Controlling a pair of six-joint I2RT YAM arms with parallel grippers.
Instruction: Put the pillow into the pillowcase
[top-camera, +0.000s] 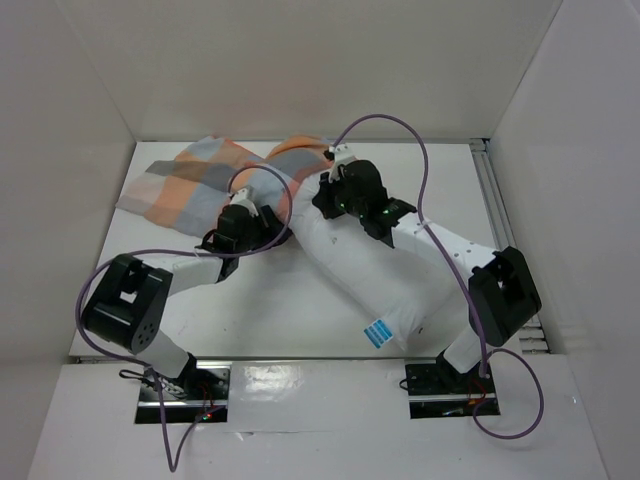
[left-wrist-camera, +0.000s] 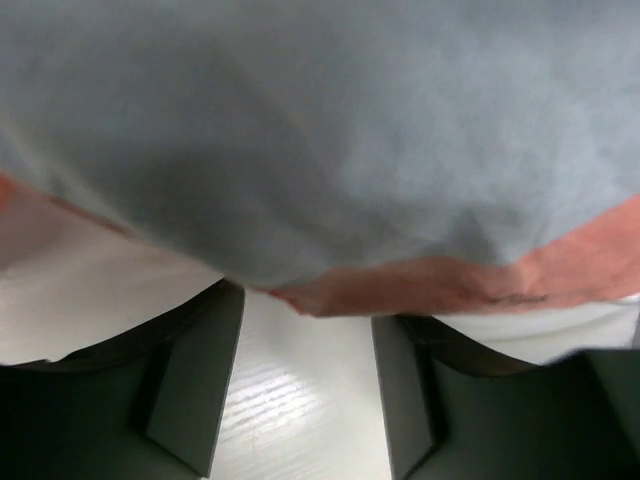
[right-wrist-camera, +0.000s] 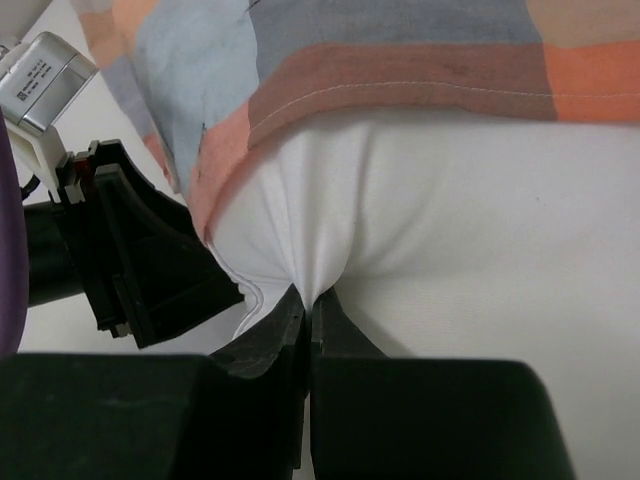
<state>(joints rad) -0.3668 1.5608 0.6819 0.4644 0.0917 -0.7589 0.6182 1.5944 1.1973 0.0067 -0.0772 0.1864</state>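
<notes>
Pillow: the plump white rectangular pillow (top-camera: 370, 275) lies diagonally from lower right toward upper centre of the top view. Its upper end is tucked into the pillowcase mouth, and its small blue-and-white label (top-camera: 378, 332) sits at the lower end.
Pillowcase: the thin fabric pillowcase in orange, light blue and grey checks (top-camera: 190, 180) is spread at upper left on the white table (top-camera: 260, 320).
Right gripper (right-wrist-camera: 312, 300): jaws together — pinching a fold of the pillow's white cloth just below the orange hem.
Left gripper (left-wrist-camera: 305, 390): jaws apart with bare table between them. The pillowcase's grey-and-orange edge hangs over the fingertips — contact cannot be told.
</notes>
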